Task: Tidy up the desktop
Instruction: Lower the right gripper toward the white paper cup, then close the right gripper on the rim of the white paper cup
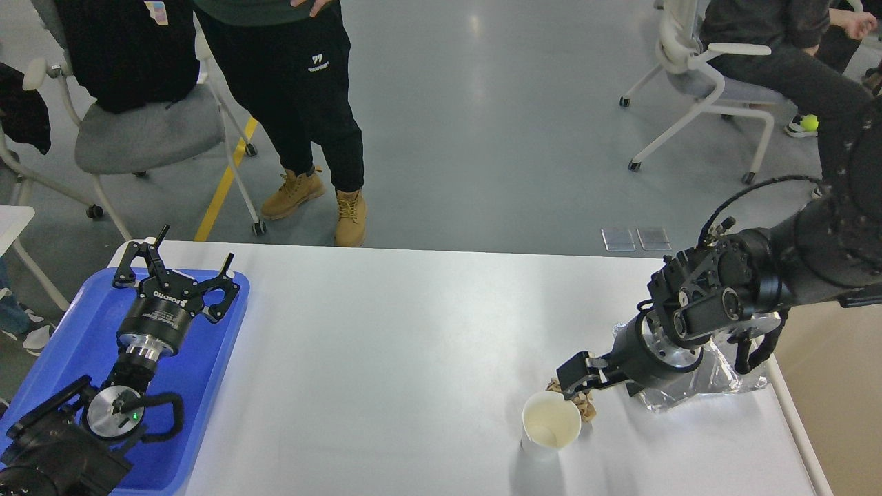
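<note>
The white desktop (413,344) fills the lower view. A white paper cup (551,421) stands upright and open near its front right. My right gripper (577,387) points down-left right behind the cup's rim and is open over a brown crumpled scrap (587,410), which sits at the cup's back edge. A clear plastic bag (720,382) lies under my right wrist. My left gripper (180,265) is open and empty, held over the blue tray (207,365) at the table's left end.
A person in tan boots (324,200) stands just behind the table's far edge. Office chairs (138,134) stand on the floor at back left and back right (710,76). A beige surface (837,393) lies beyond the table's right edge.
</note>
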